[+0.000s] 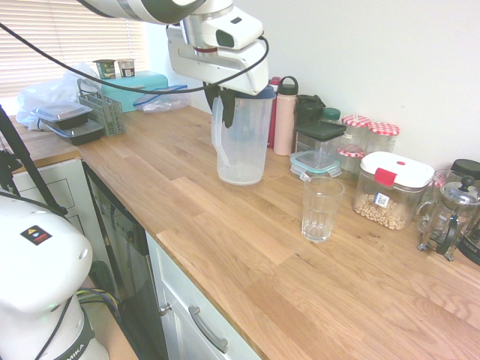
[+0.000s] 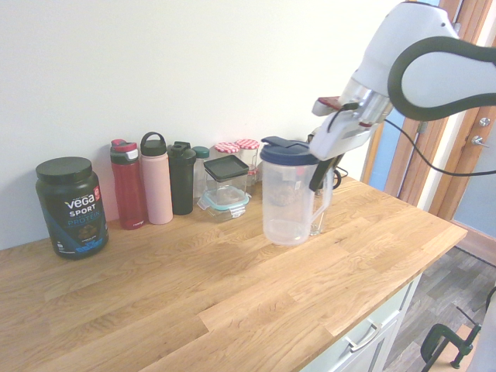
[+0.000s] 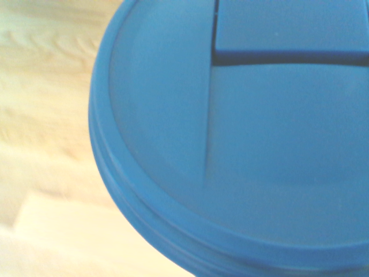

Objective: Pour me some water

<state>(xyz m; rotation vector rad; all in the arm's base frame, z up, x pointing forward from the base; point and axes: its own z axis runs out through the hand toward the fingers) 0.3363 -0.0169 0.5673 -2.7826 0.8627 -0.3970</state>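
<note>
One clear plastic pitcher with a dark blue lid (image 1: pixel 241 142) is what you have in the claw (image 1: pixel 227 105): the two black fingers are drawn together on its handle, up near the rim, so the jug hangs directly beneath the white hand with its lid tucked against the underside of the wrist. From the first exterior view you can see the pitcher's base raised a little off the pale oak worktop (image 1: pixel 247 255), casting a soft shadow on the boards below; whether it carries any water you cannot tell from either side. Your second exterior view shows the same grip from the opposite side, the pitcher (image 2: pixel 291 192) upright or very nearly so and the claw (image 2: pixel 320 174) pinching the handle on the side away from the wall. The wrist view is filled with the blue lid (image 3: pixel 242 144), blurred, with bare wood at one edge. Your empty faceted drinking glass (image 1: pixel 322 208) stands upright on the worktop, near the pitcher but clearly apart from it, toward the containers by the wall. Behind the jug, against the wall, stand a pink bottle (image 1: pixel 285 116) and a small glass box with a black lid (image 1: pixel 319 142).
</note>
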